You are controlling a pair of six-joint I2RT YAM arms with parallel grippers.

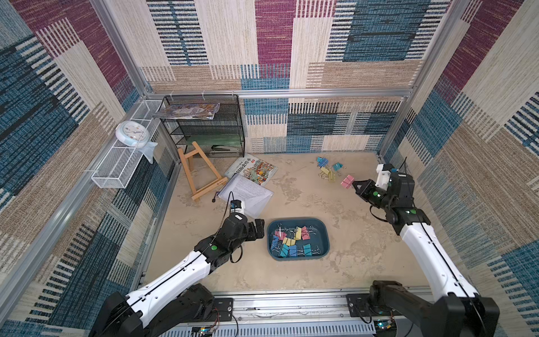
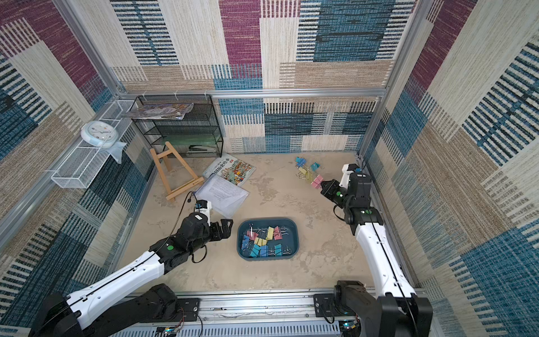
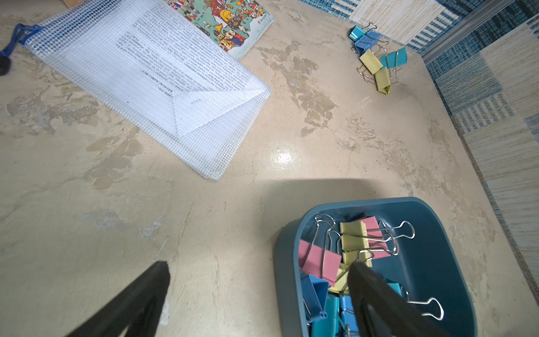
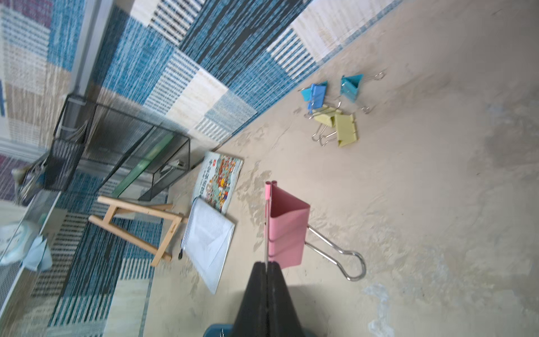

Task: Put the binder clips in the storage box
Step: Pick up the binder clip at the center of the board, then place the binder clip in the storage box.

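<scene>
Shallow dark teal storage box (image 1: 319,235), rounded corners, front-centre of surface (image 1: 306,280). Inside: pile of pastel binder clips (image 1: 291,242), wire handles tangled. Small cluster of loose clips (image 1: 328,170), blue, teal, yellow, near far right corner. Near right edge, right claw (image 4: 267,264) pinched shut on wire handle of pink clip (image 4: 287,230). Beside box, left claw (image 3: 259,267) wide open, empty. Bare surface between box and cluster.

My claw (image 3: 259,267) is spread wide above the tabletop (image 3: 87,204). One finger (image 3: 373,291) hides part of the storage box (image 3: 287,262), where pink, yellow and blue binder clips (image 3: 319,262) lie piled. Loose clips (image 3: 376,61) cluster at the tabletop's walled edge, well apart from the mesh pouch (image 3: 140,87) touching a picture book (image 3: 233,23).
</scene>
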